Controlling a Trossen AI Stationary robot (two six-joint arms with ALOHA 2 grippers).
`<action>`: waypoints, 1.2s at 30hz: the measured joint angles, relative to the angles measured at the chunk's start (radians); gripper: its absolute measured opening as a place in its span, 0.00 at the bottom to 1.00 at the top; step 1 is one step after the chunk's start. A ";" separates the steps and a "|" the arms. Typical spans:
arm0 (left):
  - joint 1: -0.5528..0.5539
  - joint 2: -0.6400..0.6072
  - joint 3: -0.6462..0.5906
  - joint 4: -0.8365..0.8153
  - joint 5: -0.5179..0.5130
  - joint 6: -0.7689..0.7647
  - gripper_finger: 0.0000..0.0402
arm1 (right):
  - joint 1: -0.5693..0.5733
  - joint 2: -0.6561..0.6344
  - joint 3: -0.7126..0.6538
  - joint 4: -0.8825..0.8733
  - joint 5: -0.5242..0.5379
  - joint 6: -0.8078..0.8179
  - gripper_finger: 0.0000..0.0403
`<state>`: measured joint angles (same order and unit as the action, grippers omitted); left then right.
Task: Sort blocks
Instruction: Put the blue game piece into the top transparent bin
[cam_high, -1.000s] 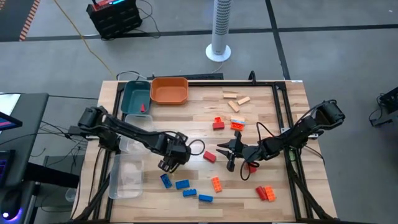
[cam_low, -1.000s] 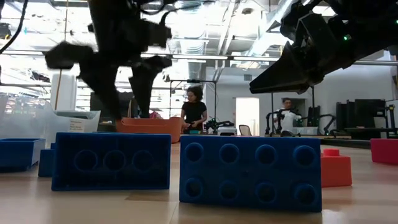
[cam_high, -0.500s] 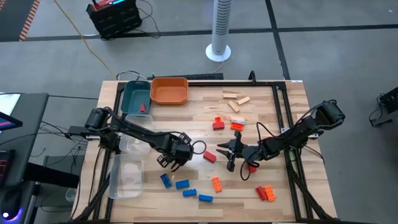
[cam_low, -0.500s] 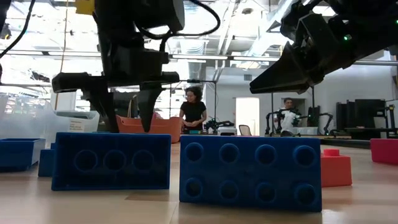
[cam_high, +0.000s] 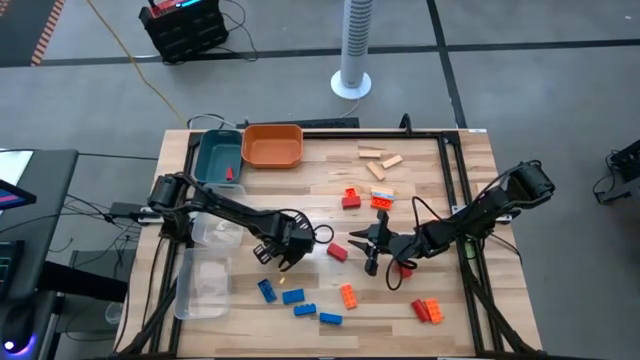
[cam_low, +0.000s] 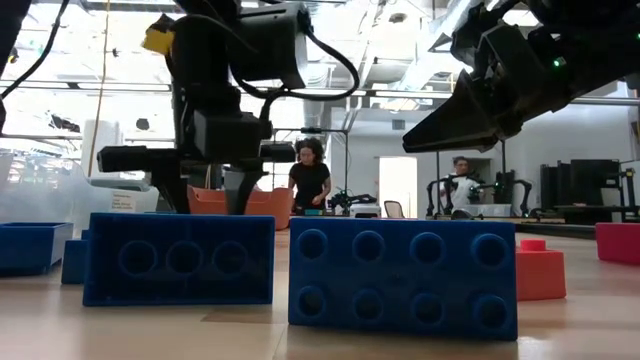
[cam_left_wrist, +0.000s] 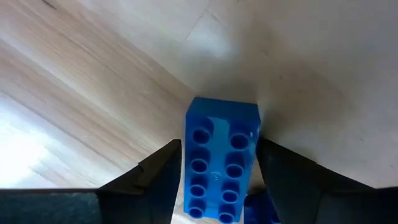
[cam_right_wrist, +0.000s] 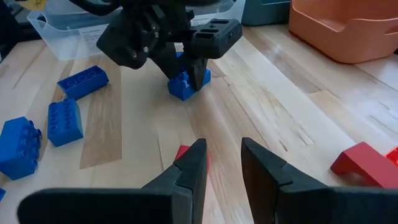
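The left gripper (cam_high: 281, 257) hangs low over the lower middle of the high view, right above a small blue plastic brick with round studs (cam_left_wrist: 221, 162) on the pale wooden table (cam_high: 440, 210). In the left wrist view the brick sits in the lower middle of the frame, straight between the two dark fingers (cam_left_wrist: 155, 177), one on each long side. Its long side runs the same way the fingers point, so they would squeeze across its short width. The fingers are apart and I see a thin gap on each side, so the claw is not holding the brick yet. In the right wrist view the same brick shows in the upper middle, under the left claw's tips.

The left arm is much nearer this brick, I think. The right gripper (cam_high: 368, 243) waits at the middle right of the high view, fingers a little apart, holding nothing, with a small red plastic brick (cam_right_wrist: 181, 153) just in front of it.
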<state>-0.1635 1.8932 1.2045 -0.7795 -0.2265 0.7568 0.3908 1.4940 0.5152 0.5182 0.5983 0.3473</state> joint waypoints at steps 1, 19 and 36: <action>0.000 0.002 0.001 -0.002 -0.005 -0.002 0.50 | 0.000 0.000 0.000 -0.002 0.000 0.000 0.27; 0.015 -0.044 0.239 -0.307 -0.140 -0.242 0.32 | 0.002 0.000 0.000 -0.006 0.000 0.009 0.27; 0.058 -0.720 -0.265 -0.413 -0.088 -1.067 0.32 | 0.051 0.000 0.000 -0.052 0.030 0.069 0.27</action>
<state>-0.1051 1.1733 0.9397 -1.1927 -0.3142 -0.3106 0.4420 1.4940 0.5148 0.4666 0.6284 0.4166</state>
